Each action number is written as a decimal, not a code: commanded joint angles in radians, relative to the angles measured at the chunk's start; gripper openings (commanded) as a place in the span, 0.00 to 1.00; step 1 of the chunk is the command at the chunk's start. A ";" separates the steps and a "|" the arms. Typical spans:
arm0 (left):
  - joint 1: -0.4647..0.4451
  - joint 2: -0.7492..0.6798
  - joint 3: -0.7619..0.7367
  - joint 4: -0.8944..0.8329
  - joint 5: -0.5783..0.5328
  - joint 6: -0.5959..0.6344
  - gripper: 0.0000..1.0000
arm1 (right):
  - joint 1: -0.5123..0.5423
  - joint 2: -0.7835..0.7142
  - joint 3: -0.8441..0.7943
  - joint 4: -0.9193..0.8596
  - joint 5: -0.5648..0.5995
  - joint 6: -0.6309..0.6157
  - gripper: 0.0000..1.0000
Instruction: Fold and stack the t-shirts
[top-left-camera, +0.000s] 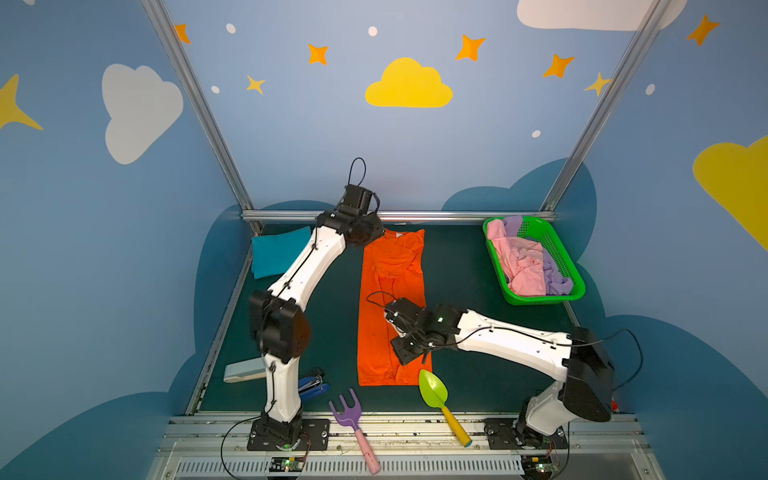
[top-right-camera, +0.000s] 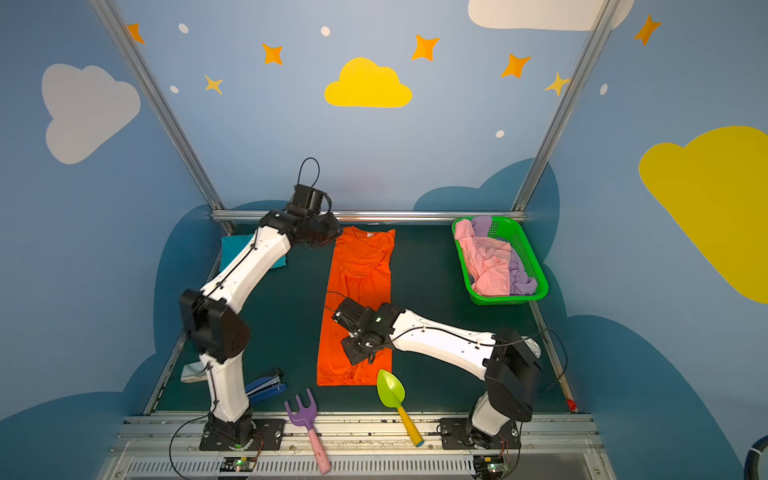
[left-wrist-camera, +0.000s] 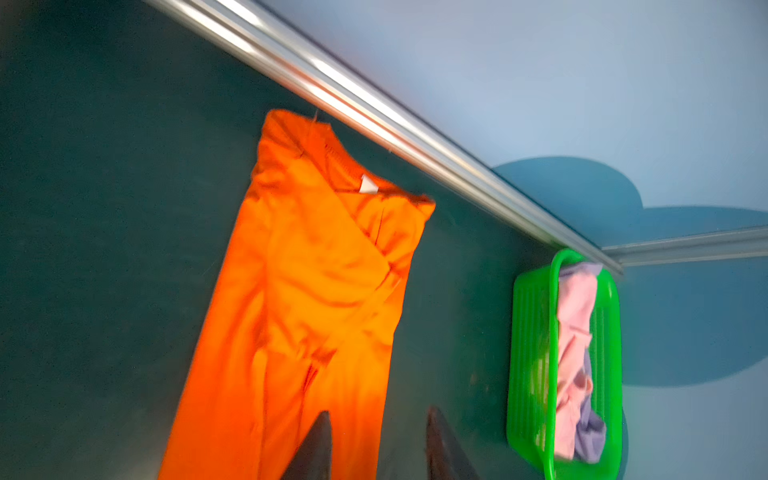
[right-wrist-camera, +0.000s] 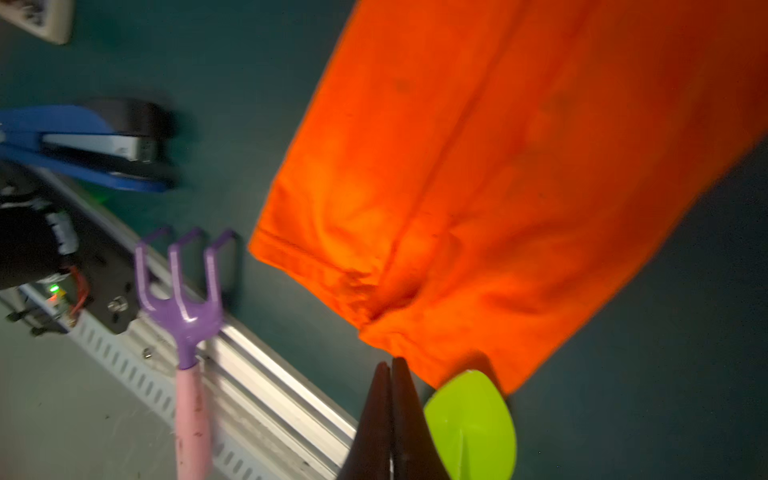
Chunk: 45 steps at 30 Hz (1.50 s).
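Orange shirt (top-left-camera: 390, 291): long strip, middle of table (top-left-camera: 457, 270), sleeves tucked in.
Teal shirt (top-left-camera: 274, 253): folded, back left.
Pink shirt (top-left-camera: 519, 266), lilac shirt (top-left-camera: 559, 282): in green basket (top-left-camera: 540, 299).
Left gripper (left-wrist-camera: 378, 415): spread, empty, near collar.
Right gripper (right-wrist-camera: 390, 365): pressed together, empty, by hem.
Open right, pinch all hem layers, lift hem to collar.
Mind green shovel (top-left-camera: 432, 388) at hem corner.

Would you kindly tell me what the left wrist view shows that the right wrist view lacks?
Left wrist only: the orange t-shirt at its collar end with white label, the green basket holding a pink shirt and lilac shirt, and the open left hand. Right wrist only: that shirt's hem, a purple rake, green scoop, blue stapler, and the shut right hand. Both: the orange t-shirt on the dark mat.
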 joint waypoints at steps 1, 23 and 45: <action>-0.006 -0.116 -0.290 0.067 -0.064 -0.030 0.33 | -0.096 -0.039 -0.121 -0.063 -0.007 0.089 0.12; -0.171 -0.315 -1.054 0.305 0.063 -0.201 0.41 | -0.330 0.149 -0.270 0.276 -0.398 0.128 0.24; -0.070 -0.086 -0.805 0.225 0.048 -0.080 0.20 | -0.474 0.230 -0.138 0.232 -0.412 0.064 0.12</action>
